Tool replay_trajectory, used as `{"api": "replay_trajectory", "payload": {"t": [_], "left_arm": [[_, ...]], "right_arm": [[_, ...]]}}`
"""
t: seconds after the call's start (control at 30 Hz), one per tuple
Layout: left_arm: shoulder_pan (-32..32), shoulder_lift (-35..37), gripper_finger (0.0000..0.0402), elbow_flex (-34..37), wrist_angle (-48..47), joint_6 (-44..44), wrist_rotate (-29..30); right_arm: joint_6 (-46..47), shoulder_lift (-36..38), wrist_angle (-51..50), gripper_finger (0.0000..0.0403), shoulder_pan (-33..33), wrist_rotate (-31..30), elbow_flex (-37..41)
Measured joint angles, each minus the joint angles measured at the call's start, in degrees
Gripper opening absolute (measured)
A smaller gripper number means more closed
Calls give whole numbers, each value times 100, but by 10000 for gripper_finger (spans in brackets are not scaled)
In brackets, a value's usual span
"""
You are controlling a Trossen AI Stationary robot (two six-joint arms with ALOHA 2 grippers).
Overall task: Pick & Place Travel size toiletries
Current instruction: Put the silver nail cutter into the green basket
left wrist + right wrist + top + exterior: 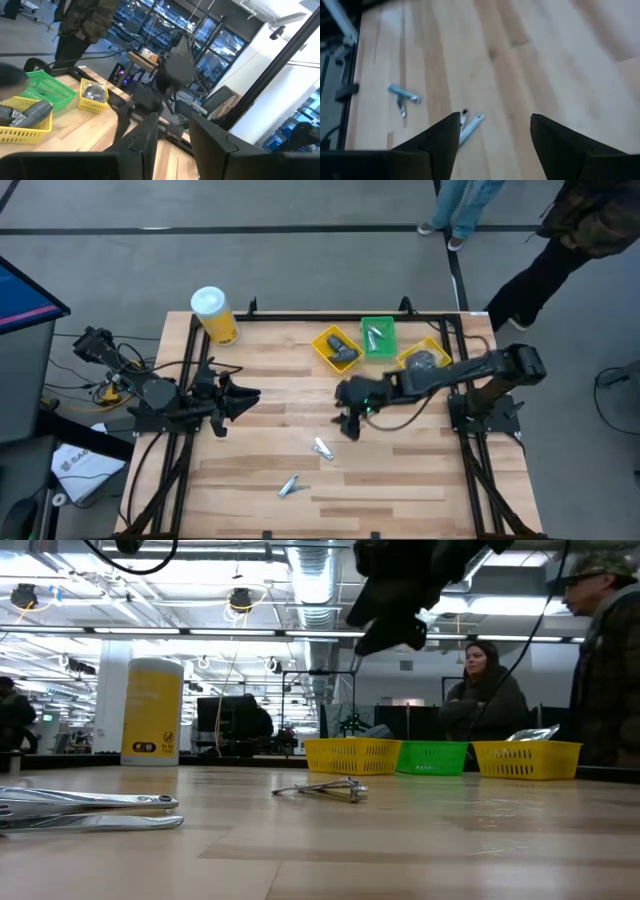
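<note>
On the wooden table (400,470), two silver clippers (322,448) (288,486) lie near the front edge. Above the nearer-centre one hovers the right gripper (350,423), fingers apart. The left gripper (240,400) waits leftward, fingers only slightly apart. Farther back, trays (336,346) hold other toiletries.

Shiny silver metal clippers (322,448), pale smooth wood-plank table (400,470), yellow and green plastic mesh trays (352,755), matt dark tool (492,137)

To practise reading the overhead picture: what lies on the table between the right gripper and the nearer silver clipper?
Nothing: in the high view only bare wood separates the right gripper, its fingers open, from the nearer clipper.
</note>
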State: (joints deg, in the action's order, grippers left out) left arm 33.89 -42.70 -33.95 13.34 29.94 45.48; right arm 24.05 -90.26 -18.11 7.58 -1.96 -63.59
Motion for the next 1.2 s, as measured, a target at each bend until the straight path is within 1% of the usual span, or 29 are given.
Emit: {"api": "replay_trajectory", "payload": {"t": [0.13, 0.23, 0.4, 0.5, 0.73, 0.9, 0.97, 1.07, 1.2], "left_arm": [[1, 83, 104, 0, 66, -82, -53], [9, 141, 104, -2, 110, -101, -91], [11, 168, 104, -2, 123, -111, -95], [11, 168, 104, -2, 137, -145, -108], [11, 182, 104, -2, 226, -262, -135], [11, 179, 104, -2, 265, -267, -150], [11, 182, 104, -2, 282, -269, -199], [11, 181, 104, -2, 290, -272, -202], [11, 179, 104, -2, 309, -290, -204]], "right_arm": [[-21, -394, 147, 234, 408, -96, -196], [-130, -743, 58, 234, 690, -250, -395], [-151, -1330, 31, 234, 994, -483, -830], [-151, -1699, -204, 234, 1142, -700, -1098], [-356, -2538, -602, 234, 1333, -861, -1861], [-371, -2984, -1346, 245, 1336, -864, -2334], [-189, -3074, -1685, 255, 1331, -985, -2432], [13, -3119, -1895, 266, 1320, -1320, -2457], [145, -3119, -1738, 270, 1268, -1279, -2459]]}}
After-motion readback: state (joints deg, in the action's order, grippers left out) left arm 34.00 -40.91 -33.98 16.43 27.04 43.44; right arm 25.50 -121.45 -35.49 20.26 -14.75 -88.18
